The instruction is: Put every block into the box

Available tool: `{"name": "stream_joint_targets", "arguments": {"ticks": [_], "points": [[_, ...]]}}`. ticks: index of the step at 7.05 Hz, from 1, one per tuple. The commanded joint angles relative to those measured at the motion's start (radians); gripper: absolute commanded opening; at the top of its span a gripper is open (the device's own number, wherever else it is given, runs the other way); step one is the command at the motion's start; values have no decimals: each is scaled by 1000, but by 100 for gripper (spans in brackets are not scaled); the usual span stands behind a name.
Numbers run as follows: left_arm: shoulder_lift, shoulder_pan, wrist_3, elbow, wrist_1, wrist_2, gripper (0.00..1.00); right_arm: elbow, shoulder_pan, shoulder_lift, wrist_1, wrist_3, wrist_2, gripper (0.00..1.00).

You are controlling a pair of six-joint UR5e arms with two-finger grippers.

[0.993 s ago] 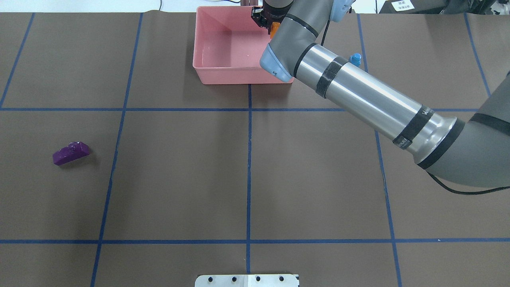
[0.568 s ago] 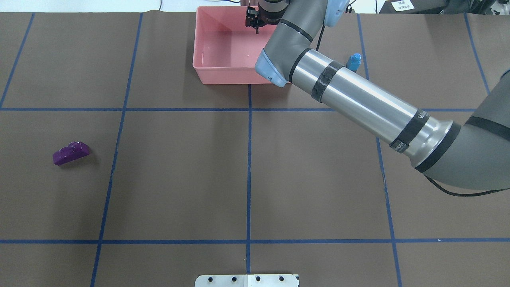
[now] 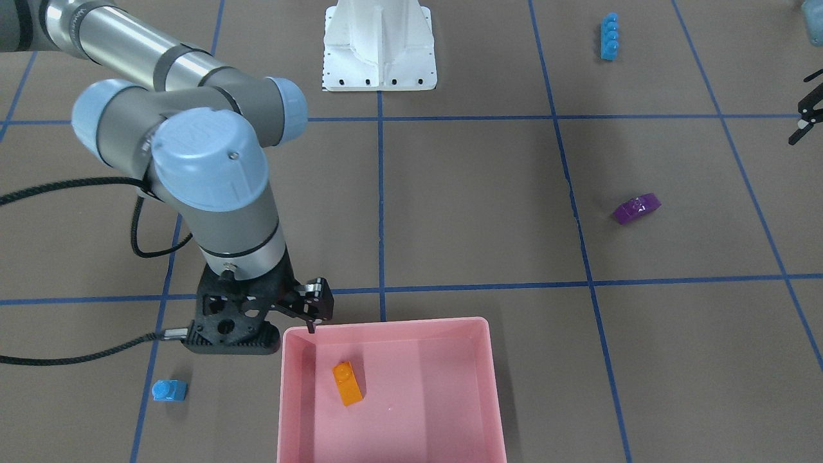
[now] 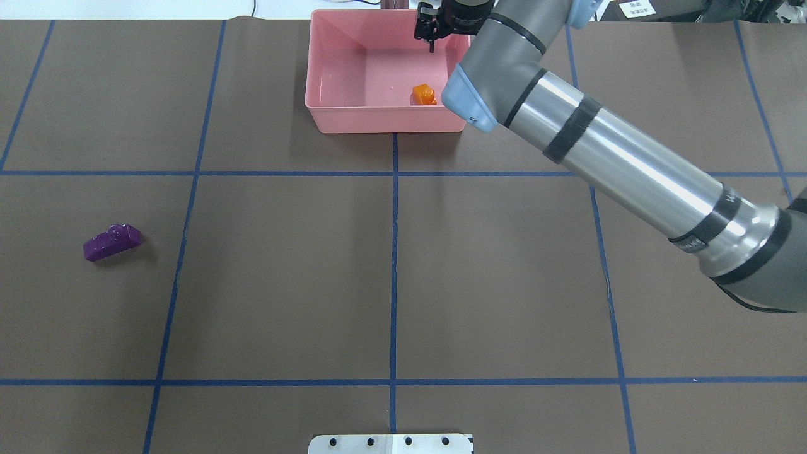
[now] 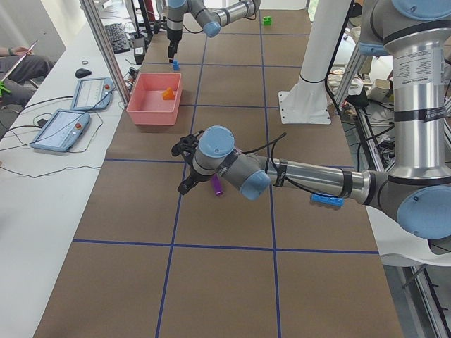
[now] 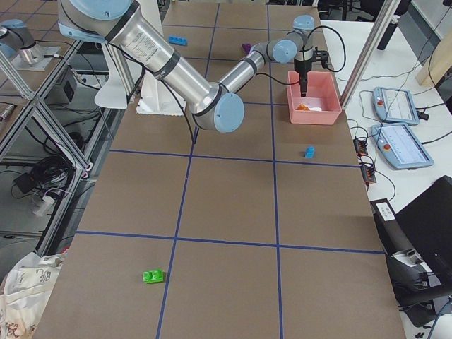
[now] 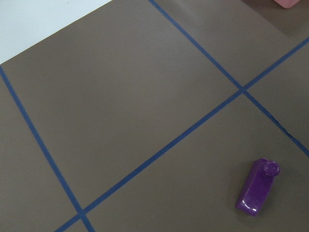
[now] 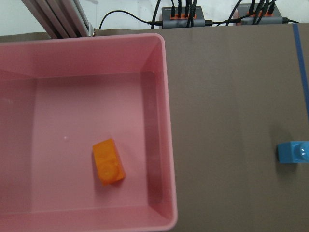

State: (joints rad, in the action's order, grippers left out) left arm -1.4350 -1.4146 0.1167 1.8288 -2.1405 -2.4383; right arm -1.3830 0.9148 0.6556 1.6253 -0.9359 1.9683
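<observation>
The orange block (image 4: 423, 94) lies loose on the floor of the pink box (image 4: 328, 120), near its right wall; it also shows in the right wrist view (image 8: 108, 162). My right gripper (image 4: 431, 38) is open and empty above the box's far right corner. The purple sloped block (image 4: 112, 242) lies on the mat at the left. My left gripper (image 3: 805, 119) is open and empty, hovering high up, well away from the purple block (image 5: 216, 185). The small blue block (image 3: 169, 390) sits just outside the box. The long blue block (image 3: 609, 36) and the green block (image 6: 153, 276) lie far off.
The white robot base plate (image 3: 379, 48) stands at the mat's near edge. Tablets (image 6: 395, 106) and cables lie on the white bench beyond the box. My right arm (image 4: 599, 151) stretches over the mat's right half and hides the small blue block in the overhead view.
One second ago the right gripper held the orange block over the box. Now the block lies in the box, and the gripper has shifted right along the far wall.
</observation>
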Motion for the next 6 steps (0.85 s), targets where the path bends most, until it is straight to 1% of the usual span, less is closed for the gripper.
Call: {"name": "stream_joint_targets", "arguments": {"ticks": [1,2,3,4,5,6], "points": [[1,173,0,-2,-69,54,100,-317,68,224,135,162,47,100],[1,256,-3,-2,-79,102,100,-426,120,343,140,233,102,100],[1,332,-3,-5,-79,189,100,-505,152,452,133,312,127,100],[-5,403,-6,-12,-78,252,100,-565,186,526,131,348,161,100],[-10,451,-8,-22,-78,296,100,-606,205,586,128,382,179,100],[-33,492,-31,-52,-81,327,100,-629,228,629,128,426,181,100]]}}
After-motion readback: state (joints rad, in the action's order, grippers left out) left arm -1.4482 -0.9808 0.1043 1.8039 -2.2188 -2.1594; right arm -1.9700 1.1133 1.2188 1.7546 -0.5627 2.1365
